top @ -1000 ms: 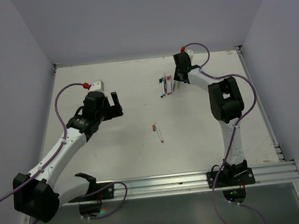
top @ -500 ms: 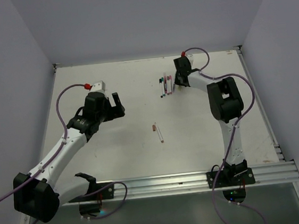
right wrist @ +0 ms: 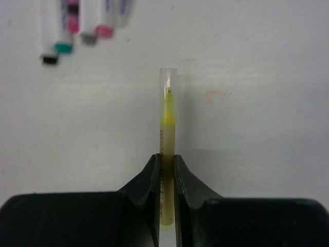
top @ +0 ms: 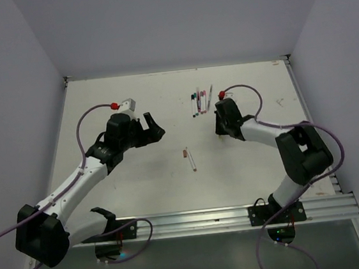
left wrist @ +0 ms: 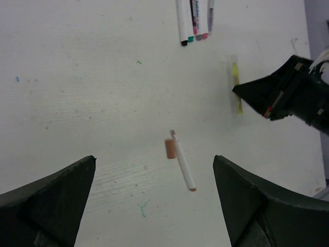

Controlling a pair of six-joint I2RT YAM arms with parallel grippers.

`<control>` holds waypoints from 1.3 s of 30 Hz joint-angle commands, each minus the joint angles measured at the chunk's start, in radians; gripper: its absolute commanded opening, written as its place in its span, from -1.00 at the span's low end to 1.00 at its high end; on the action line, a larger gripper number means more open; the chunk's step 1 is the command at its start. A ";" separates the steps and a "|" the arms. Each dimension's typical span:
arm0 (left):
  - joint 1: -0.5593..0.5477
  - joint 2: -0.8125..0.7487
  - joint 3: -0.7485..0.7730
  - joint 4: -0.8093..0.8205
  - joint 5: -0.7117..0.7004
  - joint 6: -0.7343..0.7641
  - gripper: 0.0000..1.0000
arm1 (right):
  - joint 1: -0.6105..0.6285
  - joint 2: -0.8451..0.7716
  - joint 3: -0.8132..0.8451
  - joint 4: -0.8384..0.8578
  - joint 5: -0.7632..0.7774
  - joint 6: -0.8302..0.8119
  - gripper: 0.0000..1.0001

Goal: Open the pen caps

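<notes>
Your right gripper (right wrist: 165, 160) is pinched narrow on a yellow pen (right wrist: 167, 123). It grips the pen low on the barrel, and the rest points straight out ahead of the fingers. A clear cap (right wrist: 168, 81) sits on the pen's tip. Whether the pen touches the table (top: 140, 190) you cannot tell.

Beyond the tip and to the left in the right wrist view lies the row of pens (top: 199, 101). They lie side by side, showing a black cap (right wrist: 49, 59), a green cap (right wrist: 64, 48), a grey cap (right wrist: 88, 38) and a pink cap (right wrist: 104, 31).

Your left gripper (top: 155, 125) stands wide and holds nothing. It hangs above the middle of the table. A white pen (left wrist: 183, 164) lies there with its tip bare. Its loose cap (left wrist: 170, 149), brownish pink, lies just beside the tip end. This pair is well apart from the row.
</notes>
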State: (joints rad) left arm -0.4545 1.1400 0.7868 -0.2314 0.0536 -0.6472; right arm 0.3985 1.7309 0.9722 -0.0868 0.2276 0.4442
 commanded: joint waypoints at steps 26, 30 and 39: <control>-0.271 0.075 -0.040 0.311 -0.049 -0.256 0.29 | 0.534 -0.625 -0.489 0.552 -0.106 0.125 -1.00; -0.282 0.104 -0.043 0.314 -0.051 -0.256 0.24 | 0.540 -0.617 -0.487 0.561 -0.106 0.128 -1.00; -0.288 0.107 -0.043 0.360 -0.051 -0.267 -0.25 | 0.546 -0.597 -0.494 0.579 -0.112 0.131 -1.00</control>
State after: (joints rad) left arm -0.7361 1.2469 0.7456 0.0532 0.0219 -0.9016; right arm 0.9375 1.1210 0.4854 0.4313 0.1120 0.5659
